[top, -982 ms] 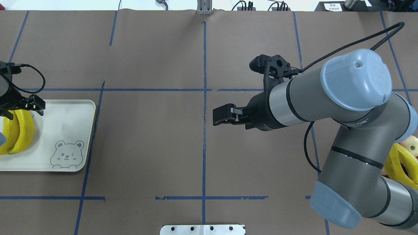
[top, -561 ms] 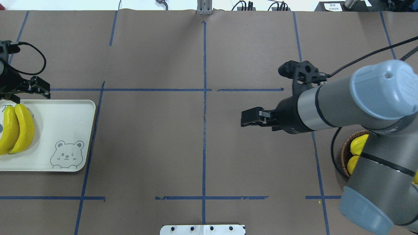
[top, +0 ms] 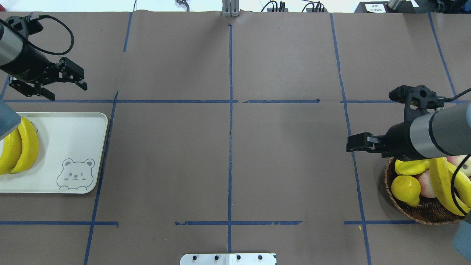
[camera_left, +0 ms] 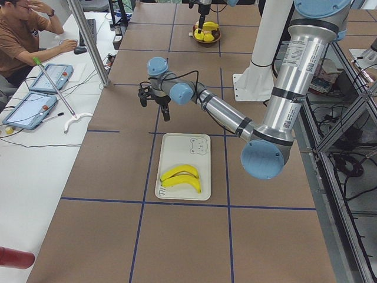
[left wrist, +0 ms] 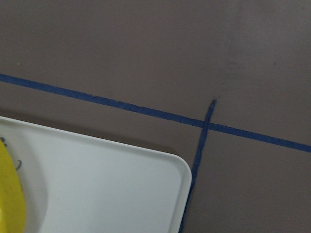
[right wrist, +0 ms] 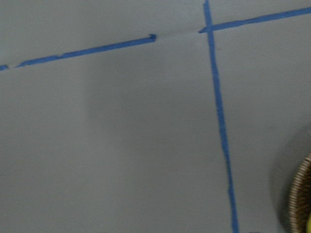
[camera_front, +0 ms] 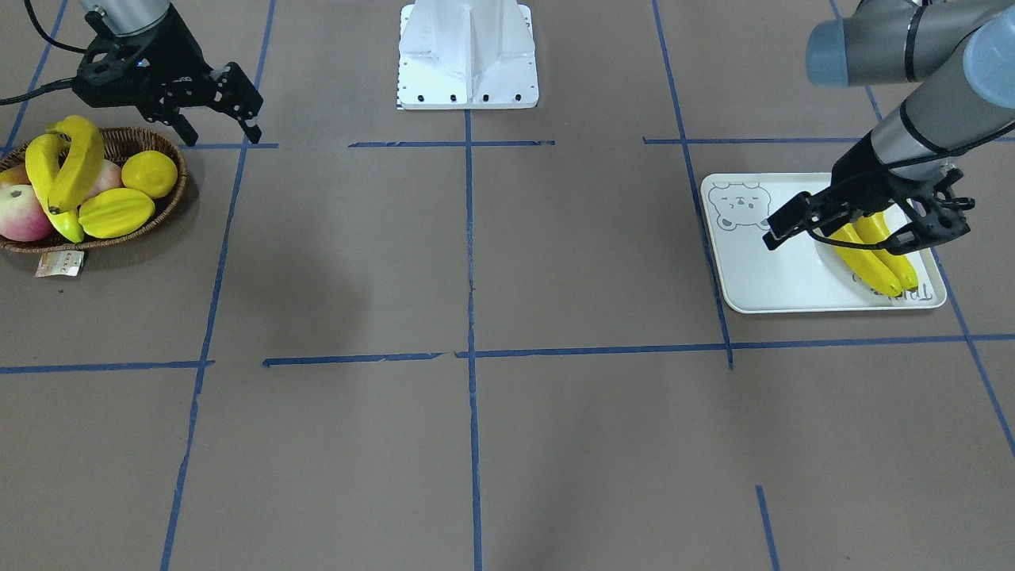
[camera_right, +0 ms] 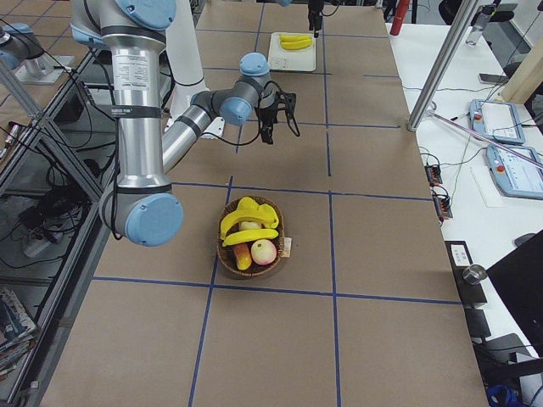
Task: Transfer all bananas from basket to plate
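While half the transfer stands complete, the holdings read as follows. Plate (camera_front: pixel 761 274): pale tray with bear print, on the robot's left side of the table (camera_front: pixel 476 262); carries two bananas (camera_front: pixel 872 260) lying side by side, touching, at the end away from the table's middle. Basket (camera_front: pixel 131 136): woven wicker, on the robot's right side, well apart from the plate; holds two further bananas (camera_front: pixel 73 174) draped over an apple (camera_front: pixel 20 216), a lemon (camera_front: pixel 151 173) and a starfruit (camera_front: pixel 115 212). Judged status: two of four delivered, two outstanding. Left gripper (top: pixel 67 93): raised, beyond the plate's far edge, fingers spread, nothing between them. Right gripper (camera_front: pixel 222 139): hanging over bare table just beside the basket, fingers apart, empty; not yet over the fruit, so a reach onto a banana appears the next item.
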Available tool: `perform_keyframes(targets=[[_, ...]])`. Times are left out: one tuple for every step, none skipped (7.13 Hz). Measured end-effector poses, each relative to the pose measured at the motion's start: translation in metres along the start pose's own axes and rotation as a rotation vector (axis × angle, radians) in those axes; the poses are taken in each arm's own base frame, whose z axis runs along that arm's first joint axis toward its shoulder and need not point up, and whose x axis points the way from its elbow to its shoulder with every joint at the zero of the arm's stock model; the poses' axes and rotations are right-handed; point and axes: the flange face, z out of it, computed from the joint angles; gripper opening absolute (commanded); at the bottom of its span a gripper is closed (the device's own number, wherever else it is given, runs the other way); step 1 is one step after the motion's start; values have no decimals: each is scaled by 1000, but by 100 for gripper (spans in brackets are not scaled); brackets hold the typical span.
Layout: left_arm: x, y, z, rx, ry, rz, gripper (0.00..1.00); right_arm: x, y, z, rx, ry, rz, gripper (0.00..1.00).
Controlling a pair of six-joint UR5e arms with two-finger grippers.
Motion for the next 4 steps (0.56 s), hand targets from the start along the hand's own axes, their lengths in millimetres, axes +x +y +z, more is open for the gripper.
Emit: perform_keyframes(targets=[[18, 9, -4, -16, 27, -21, 100, 31, 8, 3, -7, 62, -30, 100], [35, 19, -3, -30, 43, -32, 100, 59, 14, 7, -7, 129, -75, 100], [45, 28, -3, -38, 54, -35, 99, 84, 18, 10, -1, 193, -120, 100], [52, 35, -6, -41, 63, -34, 99, 108, 22, 13, -1, 257, -166, 100]])
